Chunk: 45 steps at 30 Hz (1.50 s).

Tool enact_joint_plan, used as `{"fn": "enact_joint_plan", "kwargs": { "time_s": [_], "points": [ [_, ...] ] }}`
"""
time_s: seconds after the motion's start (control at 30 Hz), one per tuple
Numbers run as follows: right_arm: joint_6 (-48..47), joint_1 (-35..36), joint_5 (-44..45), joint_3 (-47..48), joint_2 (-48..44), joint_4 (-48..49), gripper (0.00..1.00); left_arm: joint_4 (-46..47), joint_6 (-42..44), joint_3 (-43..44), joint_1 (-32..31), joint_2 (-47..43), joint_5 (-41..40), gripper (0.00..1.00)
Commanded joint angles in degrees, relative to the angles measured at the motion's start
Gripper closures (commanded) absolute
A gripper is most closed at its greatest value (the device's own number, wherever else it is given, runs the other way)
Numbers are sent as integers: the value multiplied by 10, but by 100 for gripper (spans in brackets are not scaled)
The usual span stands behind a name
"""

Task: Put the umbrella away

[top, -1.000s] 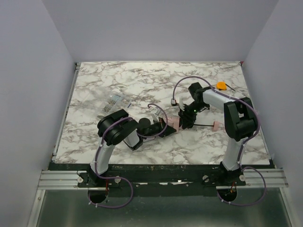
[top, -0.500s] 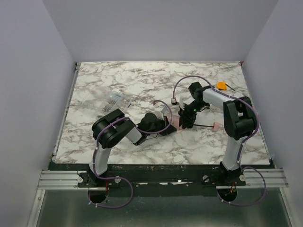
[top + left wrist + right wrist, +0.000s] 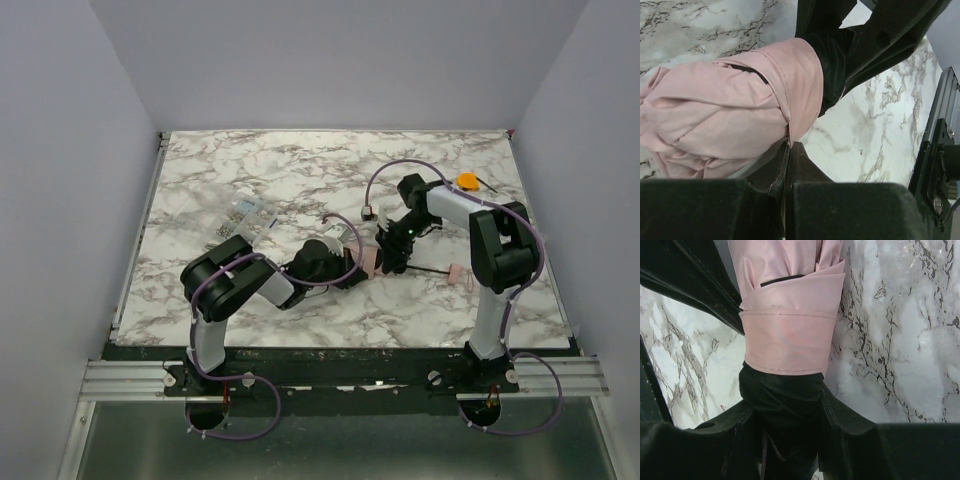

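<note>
Now the right gripper [image 3: 785, 410] clamps the umbrella [image 3: 730, 125], which lies well apart from the orange object [image 3: 466, 181]. The left gripper [image 3: 790, 155] is closed on nothing. Loose folds may spill if that tip slips.

Both my arms match. Left arm [image 3: 235, 285] and right arm [image 3: 497, 250] have pale grey-white link shells and chunky black joint housings. A lilac cable [image 3: 385, 172] runs along each arm in loose loops, and more lilac loops hang under each black base [image 3: 208, 378]. The bases are bolted to a silver rail [image 3: 340, 382], where I see round screw heads. There's a small green light [image 3: 411, 236] near the right wrist. Left gripper [image 3: 790, 150] is matte black with flat-sided fingers. Right gripper [image 3: 785, 405] is black too, with a round hole in one finger.
</note>
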Motion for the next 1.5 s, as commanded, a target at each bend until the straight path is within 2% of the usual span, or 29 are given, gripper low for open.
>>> {"fn": "enact_joint_plan", "kwargs": {
  "time_s": [0.0, 0.27, 0.6, 0.63, 0.67, 0.73, 0.83, 1.03, 1.23, 1.37, 1.43, 1.47],
  "points": [
    [13, 4, 116, -42, 79, 4, 98, -129, 22, 31, -14, 31, 37, 100],
    [9, 3, 116, -45, 78, 4, 99, -289, 12, 110, -5, 57, -52, 100],
    [1, 2, 112, -55, 70, 7, 99, -499, -101, 203, 11, 94, -214, 100],
    [1, 3, 112, -55, 70, 6, 99, -499, -103, 199, 10, 88, -224, 97],
    [1, 3, 112, -55, 69, 6, 99, -495, -108, 193, 10, 81, -233, 89],
    [0, 2, 112, -57, 68, 8, 99, -491, -110, 182, 10, 63, -247, 61],
    [-1, 2, 114, -59, 67, 10, 99, -474, -83, 170, 7, 35, -240, 41],
    [-2, 3, 116, -62, 63, 14, 99, -424, -32, 125, -9, -64, -205, 24],
    [-1, 3, 117, -63, 62, 16, 98, -416, -2, 71, -11, -146, -202, 24],
    [-7, 4, 118, -70, 56, 22, 98, -355, 50, 8, -11, -213, -177, 24],
    [-18, 4, 118, -78, 46, 31, 97, -348, 94, -8, -11, -251, -165, 17],
    [-23, 4, 118, -81, 40, 37, 96, -329, 118, -18, -10, -273, -146, 3]
  ]
}}
